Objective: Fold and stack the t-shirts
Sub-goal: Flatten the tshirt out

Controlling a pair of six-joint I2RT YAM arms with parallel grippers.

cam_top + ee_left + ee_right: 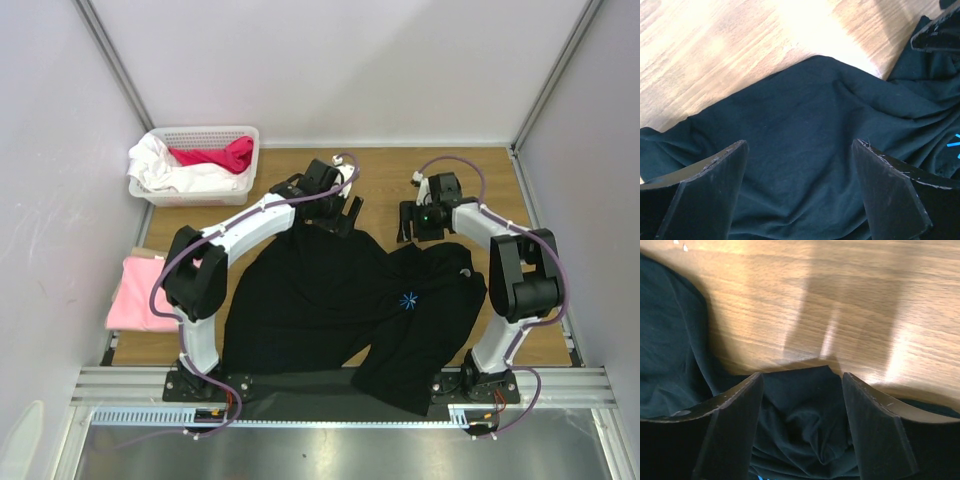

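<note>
- Surface (480, 190): wood-grain board. The black t-shirt covers most of its middle, and bare wood shows along the far side.
- Black t-shirt (320, 300): lies rumpled between the two arms. Its far edge is just under both tools and its near part drapes over the front rail.
  - Judged handling: soft, light and limp, with no stiffness of its own, so it will sag and drag wherever it is not held.
  - A large garment like this wants two holds well apart along one edge (one pinch would only bunch it).
- Pink t-shirt (135, 295): lies flat at the left edge of the surface beside the left arm, well apart from the black one. I judge it equally soft, but smaller and easier to manage.
- Basket (200, 133): far left corner, holding white and red cloth.
- Left tool (800, 144): fingers wide apart, nothing clamped, hovering over the smooth far edge. The cloth lies flat there, so it is hard to get under.
- Right tool (801, 375): fingers apart and straddling a raised fold at the cloth's edge. That ridge looks the better pinch point.
- Starburst mark (408, 299): pale blue, facing up.
</note>
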